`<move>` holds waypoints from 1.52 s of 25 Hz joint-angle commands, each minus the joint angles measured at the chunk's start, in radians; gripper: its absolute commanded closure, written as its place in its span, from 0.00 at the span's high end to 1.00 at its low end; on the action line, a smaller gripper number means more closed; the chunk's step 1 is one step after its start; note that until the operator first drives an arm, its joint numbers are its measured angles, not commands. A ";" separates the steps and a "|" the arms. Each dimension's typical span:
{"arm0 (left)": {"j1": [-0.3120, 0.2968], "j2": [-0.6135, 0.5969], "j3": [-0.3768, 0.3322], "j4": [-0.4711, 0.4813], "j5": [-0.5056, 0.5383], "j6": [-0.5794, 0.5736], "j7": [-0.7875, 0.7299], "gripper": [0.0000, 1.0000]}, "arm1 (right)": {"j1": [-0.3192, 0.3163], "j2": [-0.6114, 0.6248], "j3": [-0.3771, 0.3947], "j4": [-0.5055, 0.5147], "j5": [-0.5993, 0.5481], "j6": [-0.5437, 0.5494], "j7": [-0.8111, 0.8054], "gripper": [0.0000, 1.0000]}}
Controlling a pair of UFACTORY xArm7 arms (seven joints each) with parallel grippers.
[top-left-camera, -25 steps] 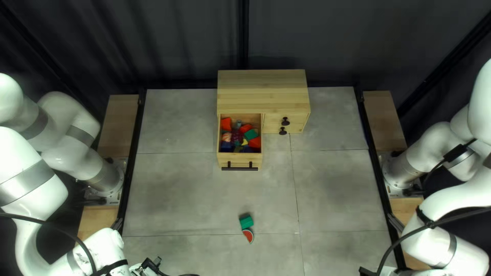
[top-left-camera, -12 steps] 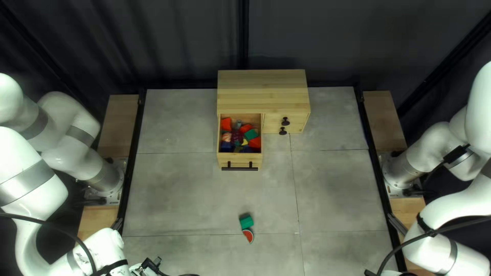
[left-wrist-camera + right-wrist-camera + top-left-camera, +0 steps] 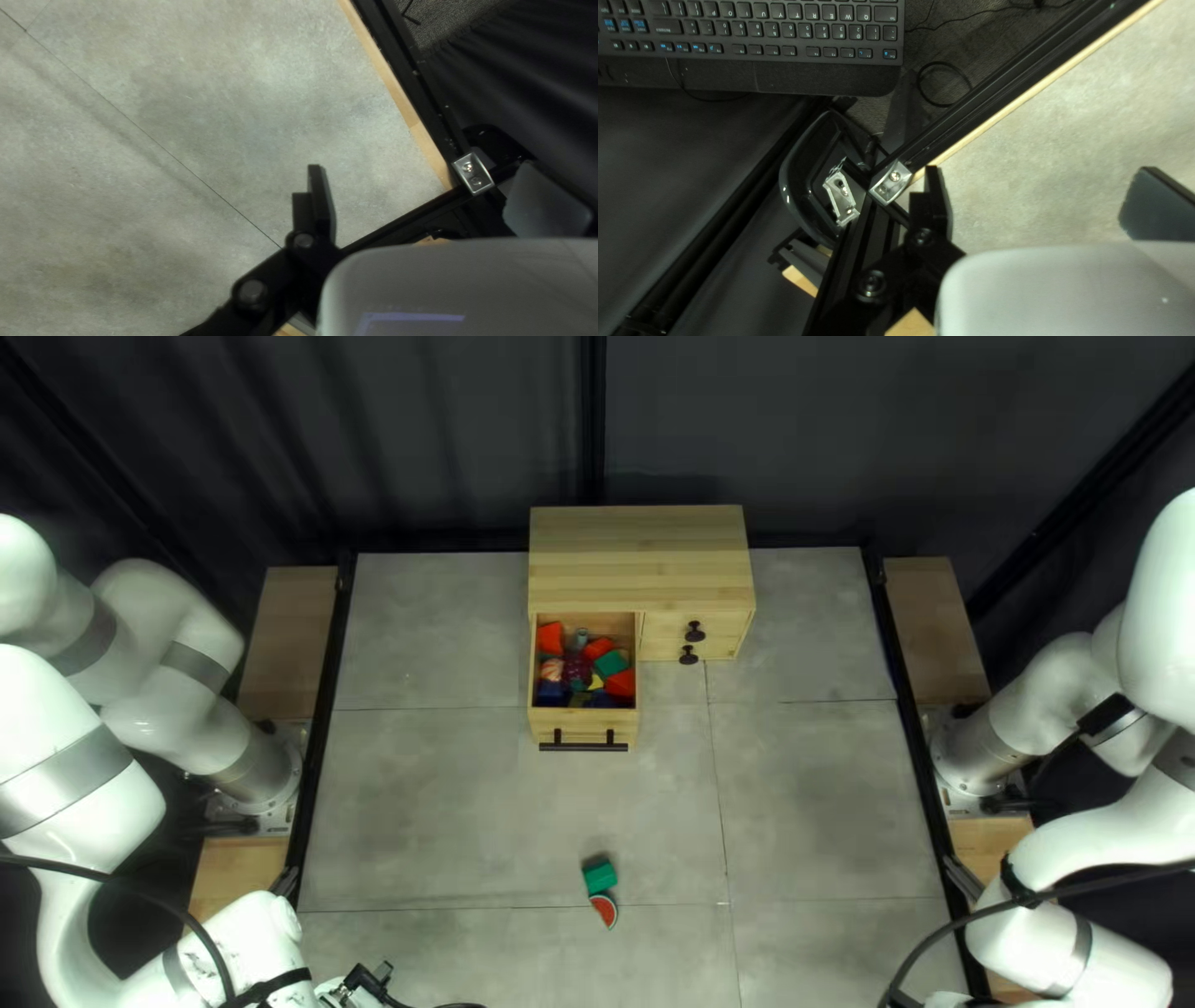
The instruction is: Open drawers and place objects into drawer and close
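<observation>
Left wrist view: left fingers [image 3: 321,202] wide apart, empty, over grey tabletop [image 3: 205,106]; right fingers [image 3: 939,205] also spread wide, empty.

Soft, fairly even light lay across the worktop [image 3: 486,834] in the top left view, seemingly from overhead. Toward twelve o'clock, the curtain [image 3: 374,436] sank to near-black, its folds faint. A small dark shadow hugged the green block [image 3: 600,879] on its twelve-o'clock side, and the open drawer [image 3: 579,722] was dimmer inside. The left arm [image 3: 75,722] and right arm [image 3: 1108,840] were almost bleached white. Both wrist views showed the worktop pale and mottled; the right's had glare on a glossy black rim [image 3: 786,194], below the keyboard [image 3: 784,32].
</observation>
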 commanded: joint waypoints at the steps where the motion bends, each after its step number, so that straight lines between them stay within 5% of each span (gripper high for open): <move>1: 0.000 0.000 0.000 0.000 0.000 0.000 0.000 1.00 | 0.000 0.005 -0.003 0.006 -0.010 0.016 0.062 1.00; 8: 0.009 0.005 0.009 0.009 -0.005 -0.001 0.001 1.00 | 0.000 0.005 -0.003 0.006 -0.010 0.016 0.062 1.00; 16: 0.038 0.107 0.043 0.148 0.126 0.109 0.080 1.00 | 0.000 0.005 -0.003 0.006 -0.010 0.016 0.062 1.00; 27: 0.121 -0.012 0.122 0.123 0.198 0.190 0.313 1.00 | 0.000 0.005 -0.003 0.006 -0.010 0.016 0.062 1.00; 38: 0.159 0.111 0.168 0.178 0.354 0.120 0.323 1.00 | 0.000 0.005 -0.003 0.006 -0.010 0.016 0.062 1.00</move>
